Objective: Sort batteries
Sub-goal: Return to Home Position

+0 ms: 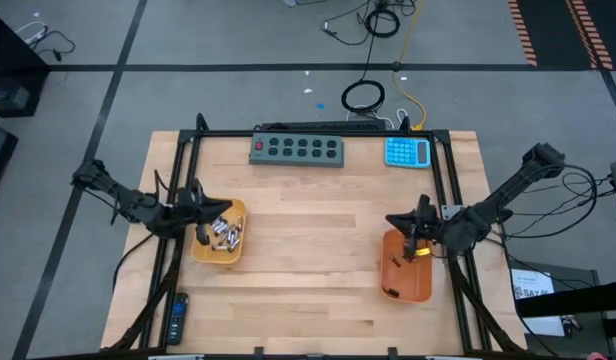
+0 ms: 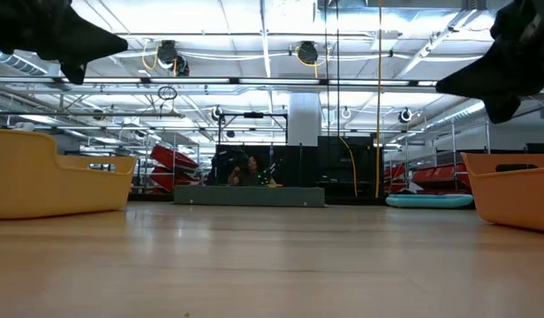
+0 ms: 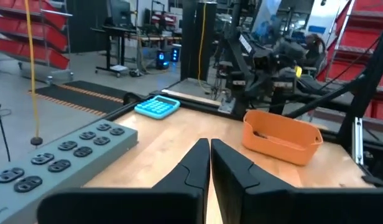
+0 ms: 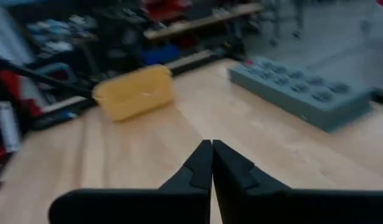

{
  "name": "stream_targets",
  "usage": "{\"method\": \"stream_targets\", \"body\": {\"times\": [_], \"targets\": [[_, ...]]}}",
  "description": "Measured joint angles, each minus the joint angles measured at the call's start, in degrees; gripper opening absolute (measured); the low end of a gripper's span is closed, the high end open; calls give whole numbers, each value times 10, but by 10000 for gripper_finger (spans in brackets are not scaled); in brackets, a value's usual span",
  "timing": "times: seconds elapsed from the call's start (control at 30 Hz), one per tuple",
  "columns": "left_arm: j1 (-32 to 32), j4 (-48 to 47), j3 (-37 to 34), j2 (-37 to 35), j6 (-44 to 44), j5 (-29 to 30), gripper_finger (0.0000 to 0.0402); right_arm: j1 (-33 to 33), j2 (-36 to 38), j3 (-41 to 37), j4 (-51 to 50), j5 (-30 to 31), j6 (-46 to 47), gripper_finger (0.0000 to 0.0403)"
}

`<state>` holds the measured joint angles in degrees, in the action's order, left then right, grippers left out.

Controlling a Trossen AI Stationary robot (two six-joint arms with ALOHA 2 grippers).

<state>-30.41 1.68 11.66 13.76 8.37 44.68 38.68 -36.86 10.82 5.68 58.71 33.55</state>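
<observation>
Silver batteries (image 1: 224,233) lie in the yellow bin (image 1: 202,252), dark ones (image 1: 392,291) in the orange bin (image 1: 412,282). Both the left claw (image 1: 195,203) and right claw (image 1: 416,226) are pinched shut, holding nothing. Each hangs well above its bin, but a low swing could tip it and spill.

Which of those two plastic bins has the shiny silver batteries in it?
The yellow plastic bin, on the robot's left side, holding silvery-white batteries; the orange bin shows none.

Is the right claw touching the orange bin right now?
Apart. The low view shows the right claw hanging above the orange bin, with open background between the claw and the bin's rim.
</observation>
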Motion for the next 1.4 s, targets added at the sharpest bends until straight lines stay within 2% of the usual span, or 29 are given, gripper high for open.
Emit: {"method": "stream_targets", "body": {"times": [0.23,0.37,0.5,0.63,0.73,0.9,1.07,1.3,1.4], "targets": [[0,-36,0,-34,4,-28,24,-38,74,-102,255,-60,-225,1],[0,-58,0,-58,3,-37,24,-79,99,-100,279,-115,-301,0],[0,-95,-3,-90,11,-51,24,-124,119,-100,291,-200,-372,0],[0,-98,-32,-138,18,-57,24,-177,144,-100,315,-276,-416,0],[0,-89,-51,-137,28,-57,24,-219,163,-100,341,-334,-449,0],[0,-82,-71,-137,49,-56,24,-297,189,-100,356,-414,-475,0],[0,-26,-96,-137,48,-56,24,-388,198,-100,384,-500,-491,0],[0,-12,-100,-137,48,-48,24,-523,199,-100,404,-634,-395,0],[0,-8,-101,-137,48,-38,24,-561,199,-100,401,-681,-349,0]]}}
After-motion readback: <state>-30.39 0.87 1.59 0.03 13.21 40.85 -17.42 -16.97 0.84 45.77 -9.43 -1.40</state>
